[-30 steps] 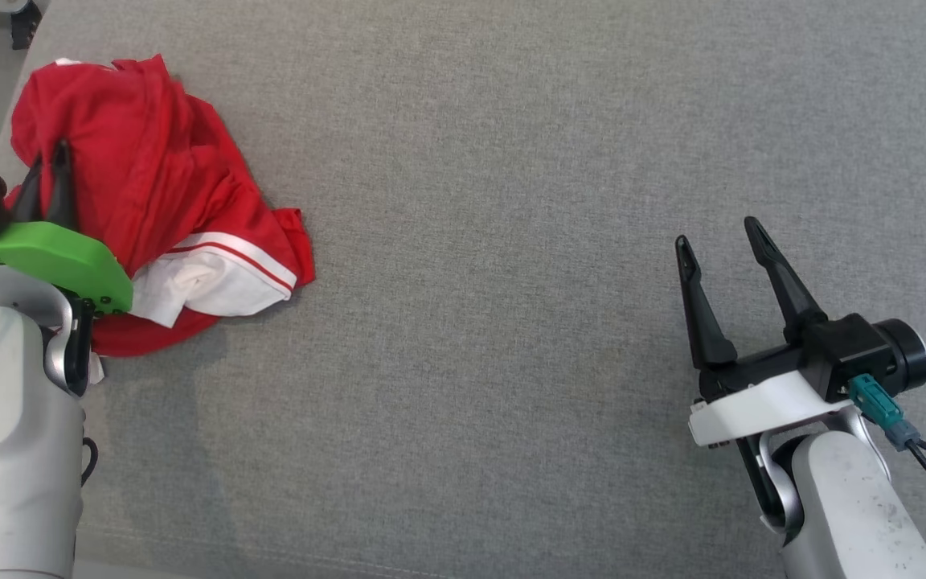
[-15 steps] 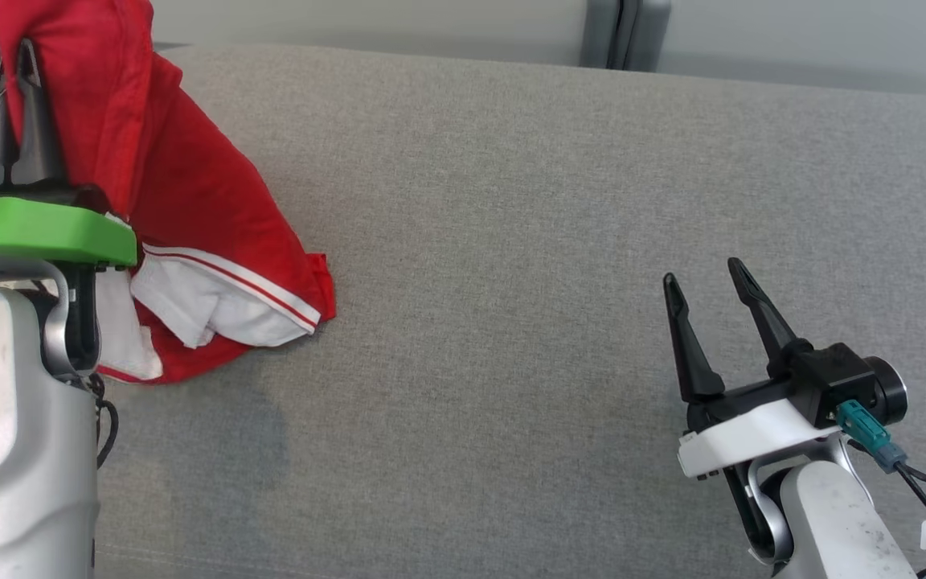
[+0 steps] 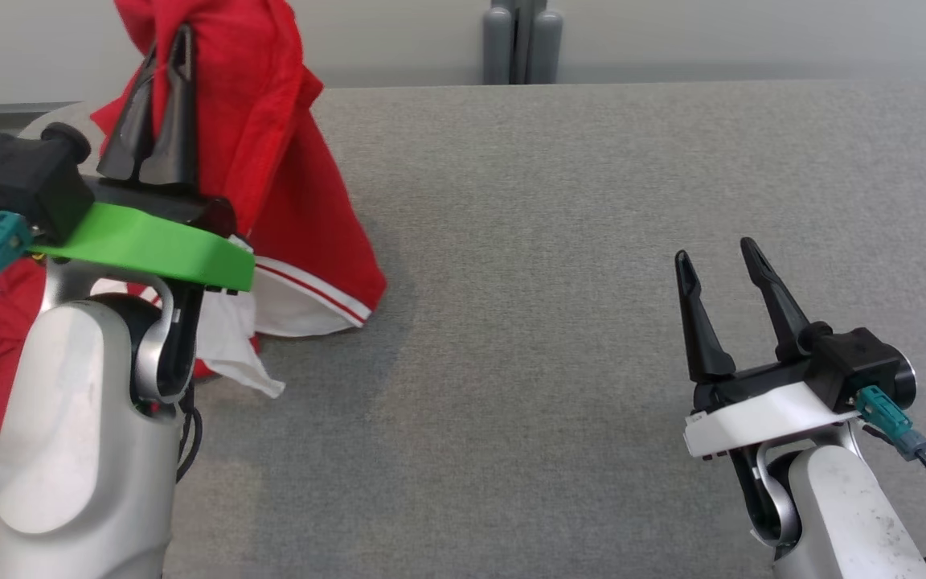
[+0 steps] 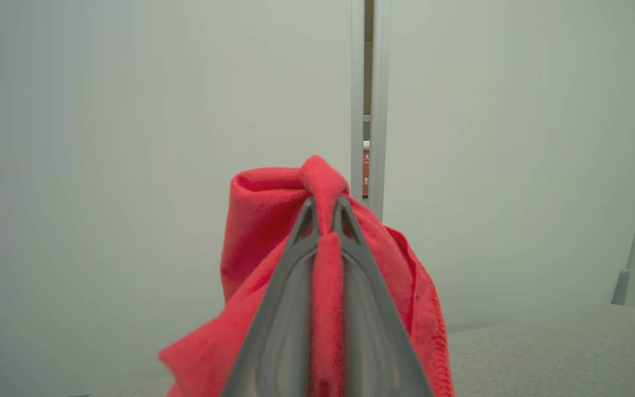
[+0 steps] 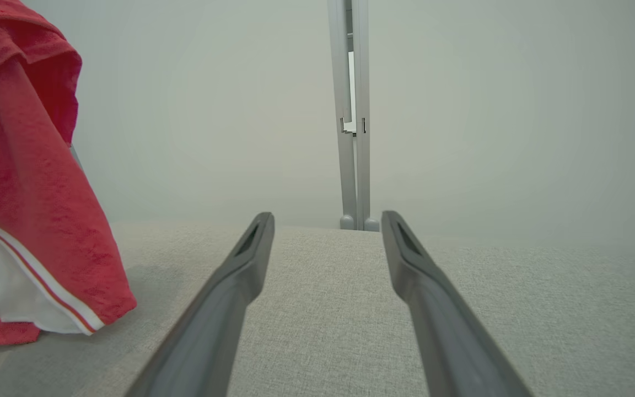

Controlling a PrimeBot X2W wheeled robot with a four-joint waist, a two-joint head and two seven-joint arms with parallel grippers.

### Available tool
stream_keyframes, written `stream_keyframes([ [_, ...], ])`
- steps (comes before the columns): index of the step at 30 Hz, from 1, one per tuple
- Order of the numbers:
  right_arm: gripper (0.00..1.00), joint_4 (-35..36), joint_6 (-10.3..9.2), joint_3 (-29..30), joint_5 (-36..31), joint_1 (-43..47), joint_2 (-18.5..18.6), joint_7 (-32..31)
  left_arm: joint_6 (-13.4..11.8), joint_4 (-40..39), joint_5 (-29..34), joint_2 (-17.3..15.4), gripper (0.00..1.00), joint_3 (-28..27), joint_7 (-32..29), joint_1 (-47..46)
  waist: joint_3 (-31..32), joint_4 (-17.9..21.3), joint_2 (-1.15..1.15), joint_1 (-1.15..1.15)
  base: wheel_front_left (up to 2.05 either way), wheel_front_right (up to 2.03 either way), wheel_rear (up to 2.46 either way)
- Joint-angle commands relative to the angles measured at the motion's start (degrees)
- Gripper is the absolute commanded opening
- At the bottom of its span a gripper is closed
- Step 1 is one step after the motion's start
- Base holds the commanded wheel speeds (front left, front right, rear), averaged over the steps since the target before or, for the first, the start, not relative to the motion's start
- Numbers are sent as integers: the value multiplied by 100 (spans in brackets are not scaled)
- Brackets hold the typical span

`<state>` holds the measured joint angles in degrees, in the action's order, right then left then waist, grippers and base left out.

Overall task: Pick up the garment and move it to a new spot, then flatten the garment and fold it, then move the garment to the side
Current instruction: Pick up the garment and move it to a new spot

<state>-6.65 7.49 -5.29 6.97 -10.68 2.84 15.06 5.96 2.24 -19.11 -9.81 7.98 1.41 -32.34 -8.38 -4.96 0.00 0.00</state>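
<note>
The left gripper [image 3: 172,50] is pinched tight on a fold of the red garment [image 3: 286,161]. In the left wrist view its two fingers come together almost to a point, with a ridge of red cloth [image 4: 257,220] squeezed between them and bulging over the tips. The gripper is raised, and the cloth hangs down from it like a tent. It sits well to the left of the grey post [image 3: 521,40] that stands at the far edge of the grey fabric surface [image 3: 551,241].

The garment's lower part, a white panel with red stripes [image 3: 302,310], trails down onto that surface. It lies nearer the robot than the post and to the post's left.

The right gripper [image 3: 714,251] is off to the right of the post and on the near side of it. Its fingers are spread wide with nothing between them, and they point toward the post [image 5: 350,165] above the bare fabric.
</note>
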Motion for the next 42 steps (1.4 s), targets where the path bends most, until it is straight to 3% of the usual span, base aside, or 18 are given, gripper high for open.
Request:
stream_keyframes([
  [1,100,32,1,30,48,-74,10,18,21,-65,-32,16,0,97,-63,15,-153,494,0,0,0,0,0],
  [10,100,88,1,85,282,-280,9,18,111,79,49,121,0,932,-320,-265,-500,1612,0,0,0,0,0],
  [16,100,98,1,75,515,-348,5,18,108,741,203,320,0,1347,-202,-609,-733,2338,0,0,0,0,0],
  [21,100,57,1,59,625,-294,2,18,-79,1508,344,547,0,1631,176,-892,-797,2717,0,0,0,0,0],
  [22,100,58,1,52,638,-284,2,18,-130,1650,290,594,42,1698,253,-926,-802,2759,0,0,0,0,0],
  [23,100,59,1,54,643,-277,3,18,-165,1752,259,621,100,1755,310,-957,-803,2772,0,0,0,0,0],
  [27,100,55,1,97,628,-264,3,18,-303,2089,126,670,100,2125,605,-983,-769,2727,0,0,0,0,0],
  [30,100,65,1,181,795,-264,5,18,-562,2317,28,660,100,2240,854,-941,-701,2550,0,0,0,0,0],
  [33,100,83,1,242,722,-282,5,18,-668,2472,-72,677,100,2253,1047,-927,-617,2288,0,0,0,0,0],
  [42,100,175,1,233,146,-217,9,18,-902,2339,-120,297,100,1634,1377,-524,-295,1262,0,0,0,0,0],
])
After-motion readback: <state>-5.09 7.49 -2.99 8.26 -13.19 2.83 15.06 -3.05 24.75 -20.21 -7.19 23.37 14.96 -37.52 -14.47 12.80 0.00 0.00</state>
